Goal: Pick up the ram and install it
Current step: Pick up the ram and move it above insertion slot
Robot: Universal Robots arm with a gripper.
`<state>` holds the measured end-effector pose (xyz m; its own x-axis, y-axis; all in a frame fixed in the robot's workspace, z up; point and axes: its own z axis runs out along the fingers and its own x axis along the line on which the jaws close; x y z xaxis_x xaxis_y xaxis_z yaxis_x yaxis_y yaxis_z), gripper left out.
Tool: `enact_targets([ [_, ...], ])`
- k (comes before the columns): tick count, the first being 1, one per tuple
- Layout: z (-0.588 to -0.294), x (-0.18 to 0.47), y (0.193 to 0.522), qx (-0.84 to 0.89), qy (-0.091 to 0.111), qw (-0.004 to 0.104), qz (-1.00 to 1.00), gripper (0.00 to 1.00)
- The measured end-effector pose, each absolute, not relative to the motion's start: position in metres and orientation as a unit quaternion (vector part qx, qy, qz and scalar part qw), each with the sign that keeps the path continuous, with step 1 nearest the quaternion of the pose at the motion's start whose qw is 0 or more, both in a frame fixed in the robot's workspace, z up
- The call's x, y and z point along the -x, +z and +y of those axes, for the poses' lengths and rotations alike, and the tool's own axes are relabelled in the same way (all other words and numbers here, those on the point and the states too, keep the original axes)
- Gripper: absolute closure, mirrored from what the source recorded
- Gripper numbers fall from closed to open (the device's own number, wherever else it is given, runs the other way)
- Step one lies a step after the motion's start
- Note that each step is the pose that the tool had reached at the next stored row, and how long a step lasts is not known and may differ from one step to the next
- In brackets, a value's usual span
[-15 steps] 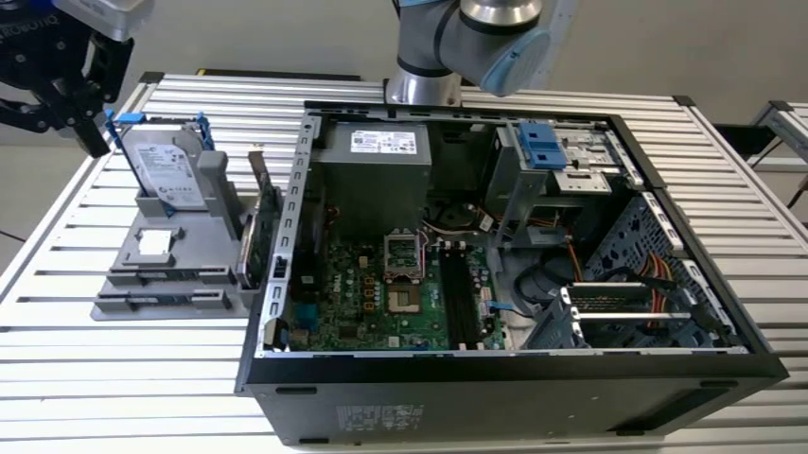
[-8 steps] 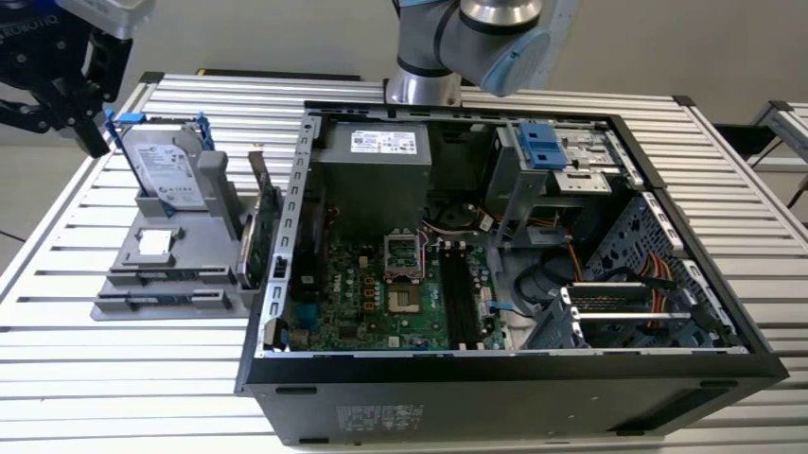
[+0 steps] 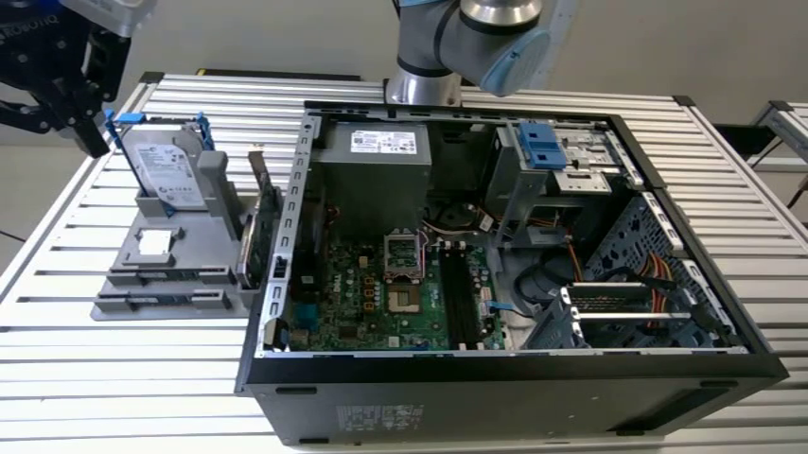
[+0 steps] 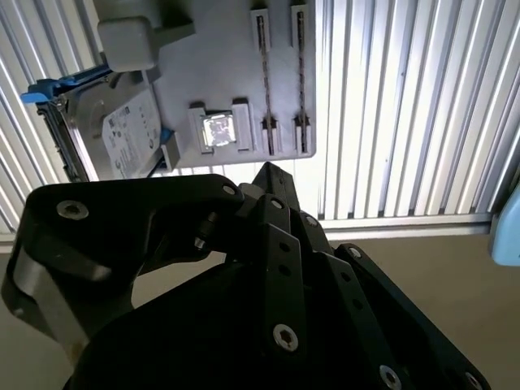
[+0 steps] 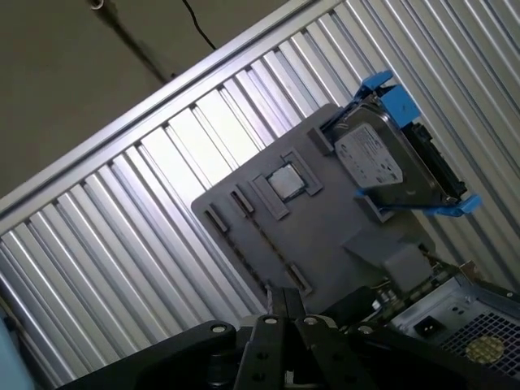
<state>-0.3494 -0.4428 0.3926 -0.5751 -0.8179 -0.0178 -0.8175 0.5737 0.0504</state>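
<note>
The ram [image 4: 266,75] stands edge-on as a thin dark strip in a long slot of the grey holder [image 4: 219,77]; in the first wrist view the ram [image 5: 262,238] is a fine line on that holder [image 5: 325,236]. In the exterior view the holder [image 3: 177,260] lies at the exterior view's left of the open computer case [image 3: 505,378]. My black gripper [image 3: 91,142] hangs above and beyond the holder's far corner, well clear of it. Its fingertips [image 4: 268,172] meet, shut on nothing; in the first wrist view the gripper [image 5: 284,302] also looks shut.
A silver hard drive [image 3: 170,170] in a blue bracket and a green expansion card [image 3: 259,227] stand on the holder. A small chip [image 4: 218,130] lies in a square pocket. The motherboard's long black memory slots [image 3: 457,293] lie inside the case. The slatted table [image 3: 127,378] surrounds everything.
</note>
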Motion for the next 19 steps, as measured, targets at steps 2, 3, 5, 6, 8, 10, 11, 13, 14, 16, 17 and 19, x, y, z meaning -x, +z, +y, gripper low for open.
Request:
enact_targets([
  [2,-0.4428,0.3494,0.3926,-0.465,-0.026,0.004,-0.885,1.00],
  [3,-0.4428,0.3494,0.3925,-0.466,-0.026,0.004,-0.884,1.00],
  [5,-0.4428,0.3494,0.3926,-0.470,-0.026,0.004,-0.882,1.00],
  [6,-0.4428,0.3494,0.3926,-0.472,-0.026,0.004,-0.881,1.00],
  [8,-0.4428,0.3494,0.3925,-0.476,-0.026,0.004,-0.879,1.00],
  [10,-0.4428,0.3494,0.3926,-0.479,-0.026,0.004,-0.877,1.00],
  [11,-0.4428,0.3494,0.3926,-0.481,-0.026,0.004,-0.876,1.00],
  [13,-0.4428,0.3494,0.3926,-0.485,-0.026,0.004,-0.874,1.00],
  [14,-0.4428,0.3494,0.3926,-0.487,-0.026,0.004,-0.873,1.00],
  [16,-0.4428,0.3494,0.3926,-0.490,-0.026,0.005,-0.871,1.00],
  [17,-0.4428,0.3494,0.3926,-0.492,-0.026,0.005,-0.870,1.00],
  [19,-0.4428,0.3494,0.3926,-0.496,-0.026,0.005,-0.868,1.00],
])
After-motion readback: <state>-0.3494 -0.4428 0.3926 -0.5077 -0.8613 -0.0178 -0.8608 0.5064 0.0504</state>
